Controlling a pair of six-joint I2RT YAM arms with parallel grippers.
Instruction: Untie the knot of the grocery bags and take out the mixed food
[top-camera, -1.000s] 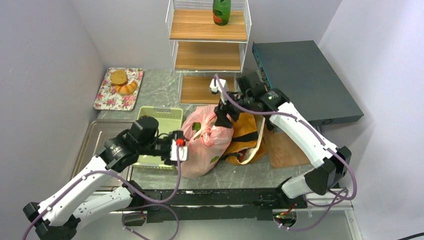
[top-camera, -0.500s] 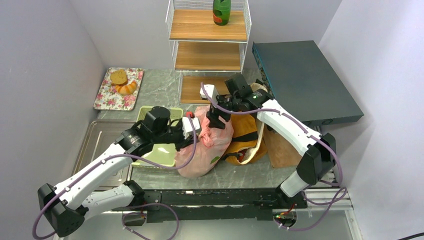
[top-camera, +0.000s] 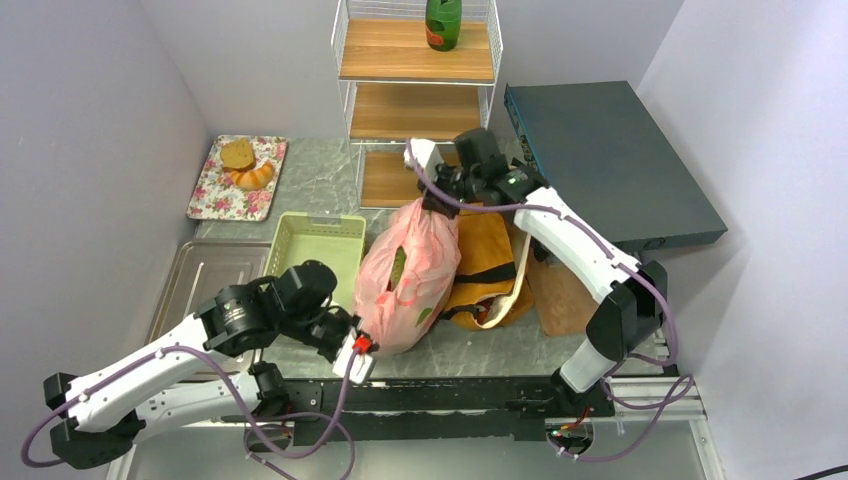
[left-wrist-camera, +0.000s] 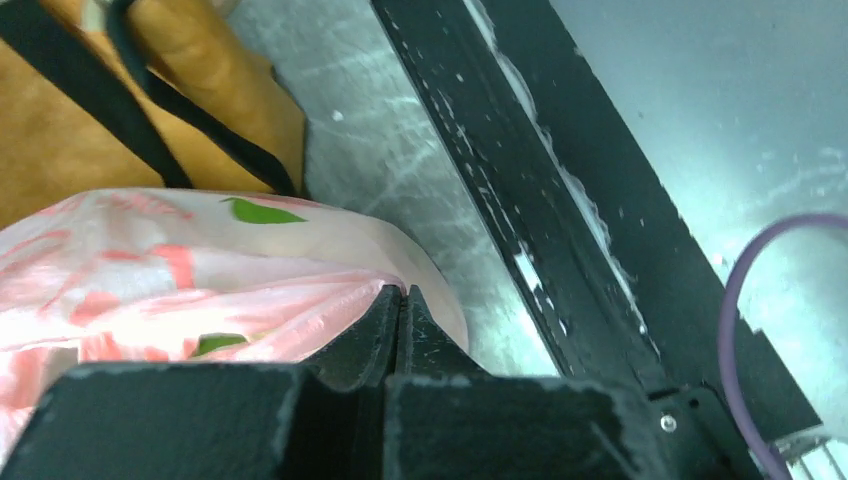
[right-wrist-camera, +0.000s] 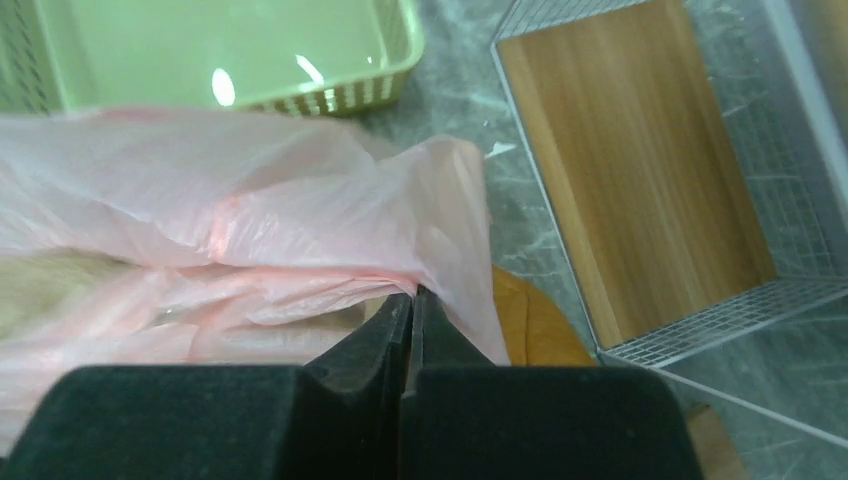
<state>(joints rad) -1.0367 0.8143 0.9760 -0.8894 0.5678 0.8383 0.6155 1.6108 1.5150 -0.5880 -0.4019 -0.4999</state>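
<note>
The pink plastic bag (top-camera: 410, 270) hangs stretched between my two grippers, over the table's middle. My right gripper (top-camera: 428, 200) is shut on its far top end, with pink film pinched at the jaws (right-wrist-camera: 412, 295). Near the table's front edge, my left gripper (top-camera: 362, 345) is shut on the bag's near lower end (left-wrist-camera: 402, 295). Green leaves (top-camera: 397, 262) show through the film (left-wrist-camera: 262, 211). The mustard-brown tote (top-camera: 490, 265) with black straps (left-wrist-camera: 60, 130) lies just right of the pink bag. The knot is hidden.
A green basket (top-camera: 315, 245) and a metal tray (top-camera: 195, 280) lie left of the bag. Behind stands a wire shelf (top-camera: 415, 110) with a green bottle (top-camera: 442, 25). A floral tray (top-camera: 215, 190) sits far left, a dark box (top-camera: 600, 160) at right.
My left gripper dropped from the bag's upper left to its near lower end and shut. The right gripper shut on the top and moved toward the shelf, stretching the bag.
</note>
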